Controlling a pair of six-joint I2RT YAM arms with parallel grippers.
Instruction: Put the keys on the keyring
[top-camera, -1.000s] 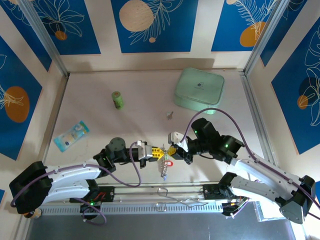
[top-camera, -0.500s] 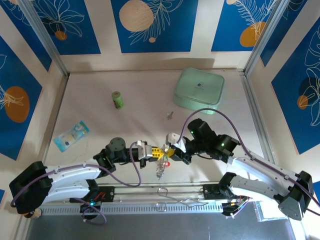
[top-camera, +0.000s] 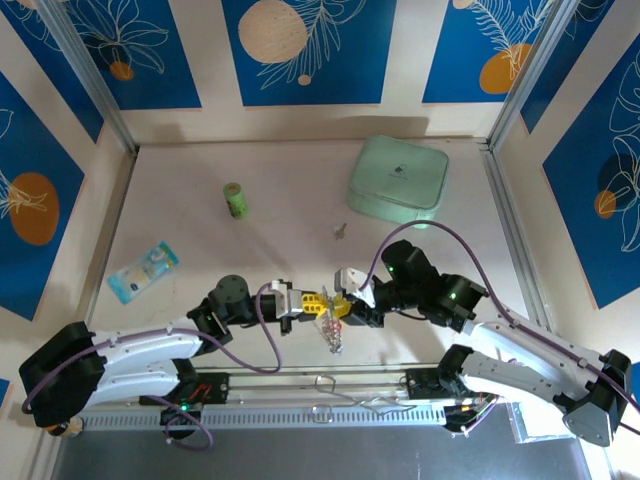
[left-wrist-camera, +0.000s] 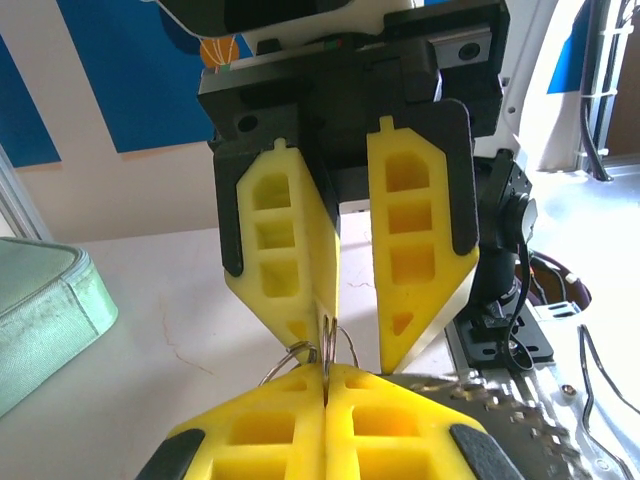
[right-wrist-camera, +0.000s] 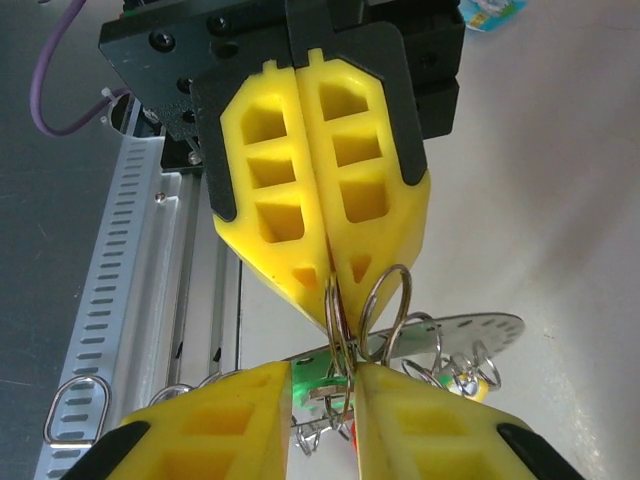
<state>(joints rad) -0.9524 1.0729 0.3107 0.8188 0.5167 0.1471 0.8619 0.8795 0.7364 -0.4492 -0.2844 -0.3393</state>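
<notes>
Got the left gripper squeezed fully shut on the keyring, tip to tip with the right gripper. Found that one partly open, ring wires sitting in its gap. Can't really sort out the keys dangling just under the tips, just a tangle, half hidden behind fingers. Also spotted one loose key well apart on the far side, near the mint-green box.

Table: box, bottle, packet, key
</notes>
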